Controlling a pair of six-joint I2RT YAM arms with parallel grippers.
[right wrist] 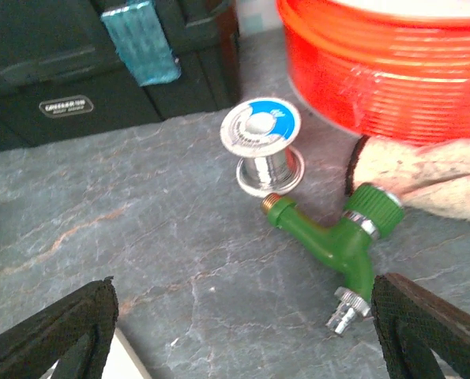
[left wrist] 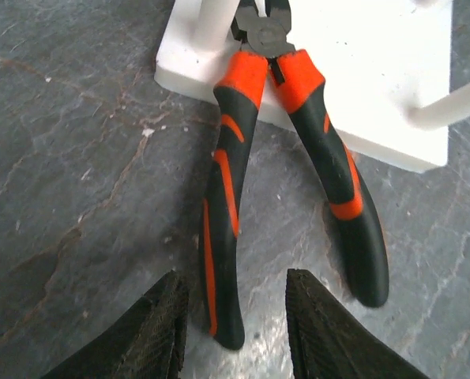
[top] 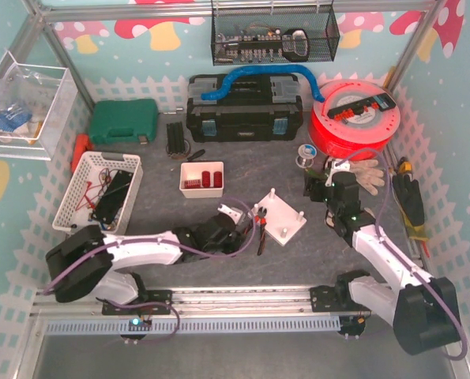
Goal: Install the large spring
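Red springs are visible in the top view. A white peg plate [top: 282, 219] lies mid-table with upright white pegs; it also shows in the left wrist view [left wrist: 361, 71]. Black-and-orange pliers [top: 260, 230] lie with their nose on the plate's left edge. In the left wrist view the pliers [left wrist: 227, 205] point away, and the end of their left handle lies between my fingertips. My left gripper [left wrist: 235, 288] is open, low over the table [top: 235, 225]. My right gripper [right wrist: 242, 304] is open wide and empty, right of the plate [top: 327, 189].
A white box with red springs [top: 201, 178] sits left of the plate. A solder spool [right wrist: 262, 146], a green tap [right wrist: 333, 241], a glove [right wrist: 432, 174] and a red reel [right wrist: 392, 63] lie ahead of the right gripper. A black toolbox [top: 242, 110] and a white basket [top: 100, 189] stand behind and to the left.
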